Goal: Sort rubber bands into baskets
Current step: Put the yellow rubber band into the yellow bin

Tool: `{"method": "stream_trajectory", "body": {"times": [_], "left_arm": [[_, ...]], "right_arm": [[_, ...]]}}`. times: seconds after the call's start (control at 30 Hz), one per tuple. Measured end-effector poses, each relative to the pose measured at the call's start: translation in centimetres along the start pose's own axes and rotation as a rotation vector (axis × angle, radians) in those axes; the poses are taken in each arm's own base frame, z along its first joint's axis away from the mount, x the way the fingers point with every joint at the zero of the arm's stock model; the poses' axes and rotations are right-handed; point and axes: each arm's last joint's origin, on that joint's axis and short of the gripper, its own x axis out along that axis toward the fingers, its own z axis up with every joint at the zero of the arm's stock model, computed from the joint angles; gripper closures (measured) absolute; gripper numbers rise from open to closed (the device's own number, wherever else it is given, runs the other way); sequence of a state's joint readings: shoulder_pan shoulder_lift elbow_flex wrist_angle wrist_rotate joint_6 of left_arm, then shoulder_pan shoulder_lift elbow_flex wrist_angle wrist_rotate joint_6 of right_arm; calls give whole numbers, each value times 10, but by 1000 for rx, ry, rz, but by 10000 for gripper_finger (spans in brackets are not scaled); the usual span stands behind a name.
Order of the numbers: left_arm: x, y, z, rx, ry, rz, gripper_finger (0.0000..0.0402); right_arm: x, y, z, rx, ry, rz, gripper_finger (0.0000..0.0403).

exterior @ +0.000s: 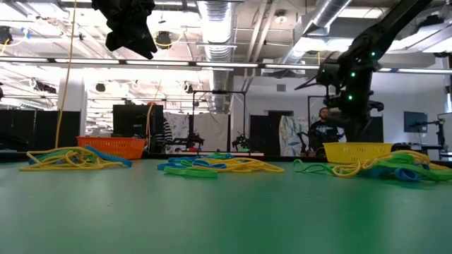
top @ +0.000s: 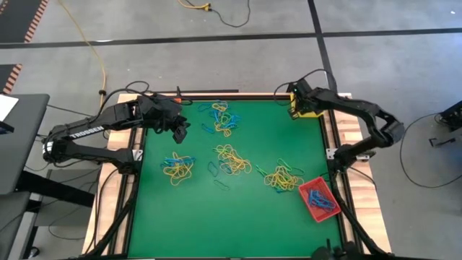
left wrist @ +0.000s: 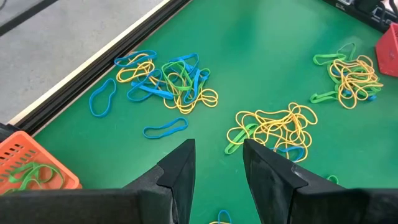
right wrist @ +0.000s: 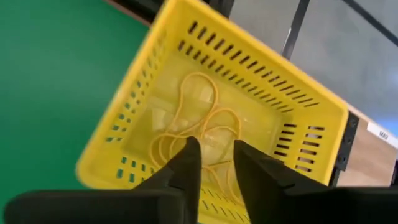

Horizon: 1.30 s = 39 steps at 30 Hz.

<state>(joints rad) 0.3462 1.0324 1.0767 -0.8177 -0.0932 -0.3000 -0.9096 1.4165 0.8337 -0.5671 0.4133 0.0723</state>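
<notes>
1. The right gripper (right wrist: 211, 163) hangs over the yellow basket (top: 307, 112) at the tabletop's far right corner; its wrist view shows the fingers slightly parted with nothing between them, and yellow rubber bands (right wrist: 199, 124) lying on the basket floor below.
2. The left gripper (left wrist: 217, 174) hovers above the green tabletop (top: 231, 224) near the far left corner, fingers slightly parted and holding nothing.
3. The left wrist view shows the orange basket (left wrist: 31, 165), with green bands (left wrist: 28, 174) in it; in the high view the left arm covers that basket.
4. The high view alone gives the whole layout: four mixed heaps of yellow, blue and green loops (top: 232, 160) across the middle of the tabletop, and the red basket (top: 318, 199) near the right edge, holding blue bands (top: 321, 202).
5. The low view shows the heaps lying flat, the orange and yellow baskets at the far edge, and a person (exterior: 323, 130) in the room behind.
</notes>
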Motion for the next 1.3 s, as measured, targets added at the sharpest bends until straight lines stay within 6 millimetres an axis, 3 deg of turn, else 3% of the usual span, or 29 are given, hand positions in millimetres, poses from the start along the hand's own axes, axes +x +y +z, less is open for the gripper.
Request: {"method": "stream_trajectory", "body": {"times": [0.23,0.43,0.63,0.9,1.0,1.13,1.3], "left_arm": [[0,0,0,0,0,0,278],[0,0,0,0,0,0,278],[0,0,0,0,0,0,278],[0,0,0,0,0,0,278],[0,0,0,0,-1,0,278],[0,0,0,0,-1,-1,278],[0,0,0,0,0,0,278]], "right_arm": [[-27,0,0,15,-103,62,232],[-51,21,-3,-63,-167,271,233],[-76,67,-15,-254,-220,519,239],[-125,134,-41,-477,-427,757,244],[-135,160,-51,-537,-486,831,245],[-130,195,-64,-606,-510,878,246],[-110,224,-73,-652,-496,871,246]]}}
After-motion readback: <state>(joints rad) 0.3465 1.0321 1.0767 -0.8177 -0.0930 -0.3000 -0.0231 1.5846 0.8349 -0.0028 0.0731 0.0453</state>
